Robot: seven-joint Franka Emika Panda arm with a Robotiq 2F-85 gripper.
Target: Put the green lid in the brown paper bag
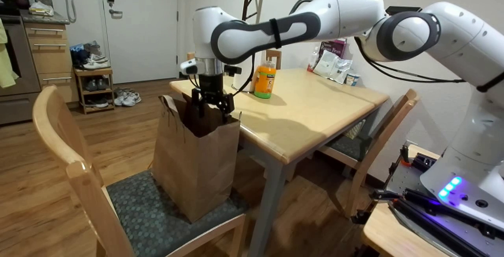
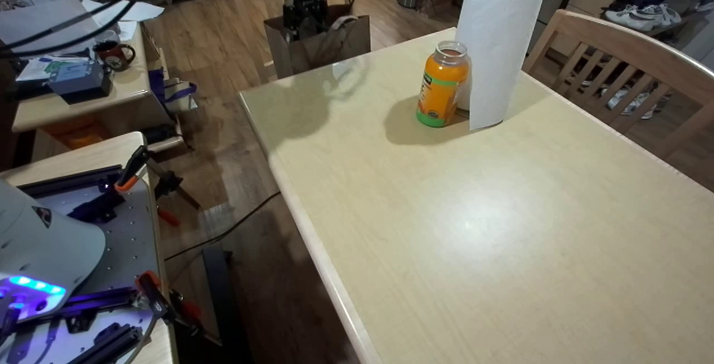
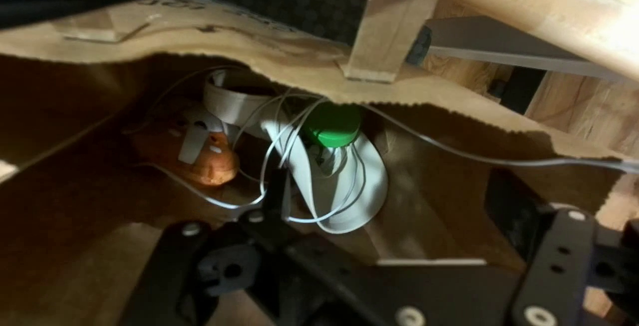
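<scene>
The brown paper bag (image 1: 197,166) stands upright and open on a chair beside the table. It also shows in an exterior view behind the table edge (image 2: 283,54) and fills much of the wrist view (image 3: 309,69). The green lid (image 3: 333,126) lies inside the bag, on white looped items and thin cables, partly hidden by the bag's rim. My gripper (image 1: 213,116) points down at the bag's mouth, its fingers at about rim height. In the wrist view the fingers (image 3: 397,198) are wide apart with nothing between them. The lid is apart from both fingers.
An orange-yellow bottle (image 2: 443,85) with an open top stands on the table (image 1: 299,123) near a white paper roll (image 2: 496,46). The bag rests on a chair (image 1: 153,213). An orange object (image 3: 209,161) lies inside the bag. A thin cable (image 3: 499,159) crosses its rim.
</scene>
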